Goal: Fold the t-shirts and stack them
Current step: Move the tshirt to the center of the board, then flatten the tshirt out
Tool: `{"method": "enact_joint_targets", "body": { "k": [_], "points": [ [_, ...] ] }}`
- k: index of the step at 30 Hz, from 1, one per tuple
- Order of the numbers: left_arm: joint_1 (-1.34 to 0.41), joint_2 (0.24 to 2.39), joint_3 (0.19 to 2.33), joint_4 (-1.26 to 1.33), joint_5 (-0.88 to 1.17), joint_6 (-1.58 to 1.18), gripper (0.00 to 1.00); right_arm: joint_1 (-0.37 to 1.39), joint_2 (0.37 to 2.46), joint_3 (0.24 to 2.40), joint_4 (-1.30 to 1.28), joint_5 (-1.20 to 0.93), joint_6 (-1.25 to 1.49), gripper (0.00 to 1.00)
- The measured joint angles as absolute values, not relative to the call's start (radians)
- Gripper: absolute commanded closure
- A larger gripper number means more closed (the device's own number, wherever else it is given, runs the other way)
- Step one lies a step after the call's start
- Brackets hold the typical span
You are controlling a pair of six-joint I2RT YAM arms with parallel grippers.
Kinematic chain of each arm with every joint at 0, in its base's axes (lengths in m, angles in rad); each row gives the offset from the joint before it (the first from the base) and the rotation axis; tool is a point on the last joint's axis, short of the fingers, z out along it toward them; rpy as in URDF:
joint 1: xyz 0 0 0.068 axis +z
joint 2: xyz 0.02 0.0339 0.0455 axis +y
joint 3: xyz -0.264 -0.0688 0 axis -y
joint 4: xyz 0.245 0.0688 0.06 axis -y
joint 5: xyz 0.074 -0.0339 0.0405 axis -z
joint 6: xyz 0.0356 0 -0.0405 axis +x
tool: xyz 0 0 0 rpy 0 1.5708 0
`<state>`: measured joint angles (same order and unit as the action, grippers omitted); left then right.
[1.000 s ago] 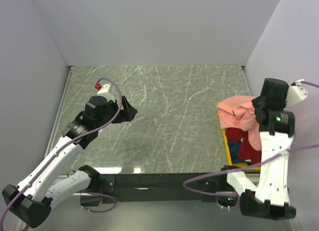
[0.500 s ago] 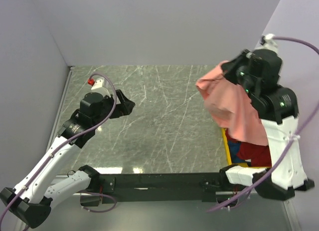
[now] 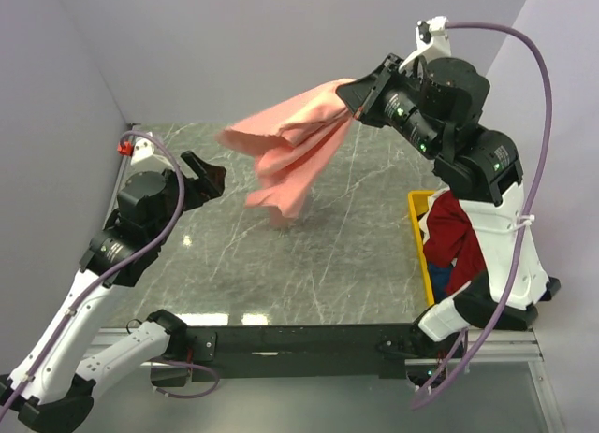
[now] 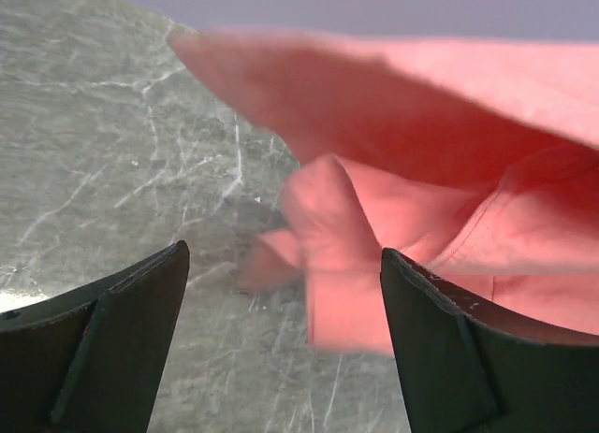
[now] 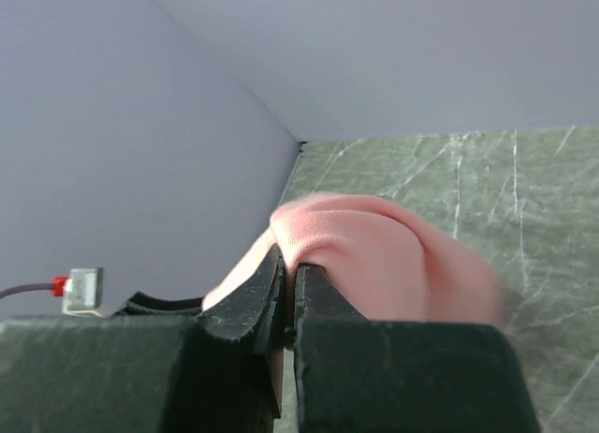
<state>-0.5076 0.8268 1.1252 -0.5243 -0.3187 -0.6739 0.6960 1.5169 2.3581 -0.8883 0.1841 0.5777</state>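
Note:
My right gripper (image 3: 353, 94) is shut on the salmon-pink t-shirt (image 3: 290, 151) and holds it high over the middle of the table, the cloth streaming left and hanging down. In the right wrist view the jaws pinch a fold of it (image 5: 374, 255). My left gripper (image 3: 208, 179) is open and empty at the table's left, facing the shirt; in the left wrist view the pink cloth (image 4: 440, 227) hangs beyond the open fingers (image 4: 122, 349). The deep red t-shirt (image 3: 456, 237) lies in the yellow bin (image 3: 418, 209) at the right, with a bit of dark blue cloth (image 3: 440, 285) under it.
The table (image 3: 356, 255) is grey-green marble, with purple walls at the left, back and right. The yellow bin stands at the right edge beside the right arm's column. A black rail runs along the near edge.
My right gripper has swung up and left from above the bin, pulling the pink shirt out over the table's middle. The left arm has drawn back left and risen a little.

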Motion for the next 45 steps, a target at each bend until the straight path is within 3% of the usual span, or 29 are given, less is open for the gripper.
{"method": "enact_joint_targets", "body": {
  "k": [4,7,9,10,11,17,23,28,35,45],
  "points": [
    [-0.507,0.819,1.123,-0.527,-0.339,-0.678,0.15,0.641,1.459,2.203,-0.838,0.160,0.580,1.00],
    [-0.507,0.823,1.090,-0.513,-0.338,-0.696,0.18,0.502,1.444,2.065,-0.777,0.065,0.592,0.98],
    [-0.507,0.838,1.061,-0.508,-0.336,-0.706,0.21,0.389,1.457,1.953,-0.729,0.014,0.598,0.75],
    [-0.507,0.847,1.049,-0.505,-0.333,-0.718,0.22,0.343,1.477,1.914,-0.722,-0.011,0.600,0.56],
    [-0.507,0.859,1.038,-0.498,-0.329,-0.722,0.23,0.301,1.512,1.884,-0.715,-0.033,0.606,0.49],
    [-0.507,0.932,0.925,-0.432,-0.310,-0.792,0.32,0.214,1.742,1.785,-0.716,-0.031,0.583,0.31],
    [-0.507,1.016,0.778,-0.351,-0.309,-0.891,0.41,0.346,1.560,1.316,-0.659,0.067,0.587,0.29],
    [-0.507,1.170,0.738,-0.285,-0.328,-0.964,0.47,0.467,1.382,1.075,-0.558,0.107,0.611,0.31],
    [-0.530,1.430,0.753,-0.237,-0.401,-1.036,0.54,0.488,1.413,0.907,-0.449,0.129,0.630,0.34],
    [-0.550,1.664,0.894,-0.215,-0.445,-1.061,0.53,0.544,1.438,0.911,-0.365,0.138,0.627,0.35]
  ]
}}
